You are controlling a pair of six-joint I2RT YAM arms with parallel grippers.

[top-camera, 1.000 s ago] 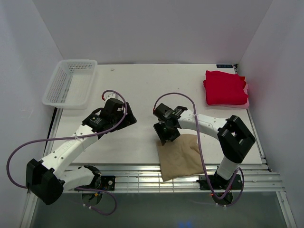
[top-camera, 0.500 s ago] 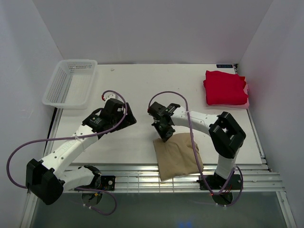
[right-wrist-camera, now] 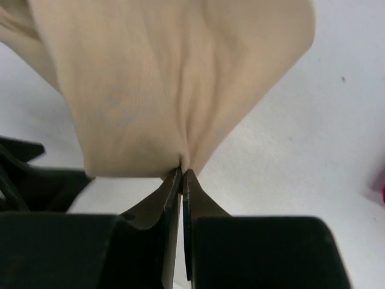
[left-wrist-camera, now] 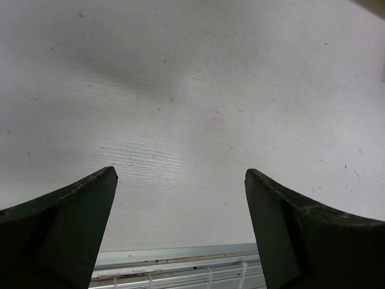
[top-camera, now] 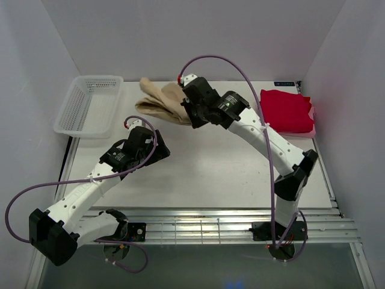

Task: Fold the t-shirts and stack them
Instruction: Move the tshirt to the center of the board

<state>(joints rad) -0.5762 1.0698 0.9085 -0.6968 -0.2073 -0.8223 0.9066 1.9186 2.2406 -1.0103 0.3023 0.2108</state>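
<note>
The right claw, clenched on a thin gather of the tan t-shirt, holds it bunched aloft just right of the basket. The red t-shirt lies far right of it. The left claw hangs released. So slim a pinch may slip, dropping the cloth crumpled.

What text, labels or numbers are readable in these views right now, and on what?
No readable text.
One small dark plate at the far edge of the table, near the red t-shirt: marks too small to read.
The tan t-shirt and basket: no print visible.
</note>
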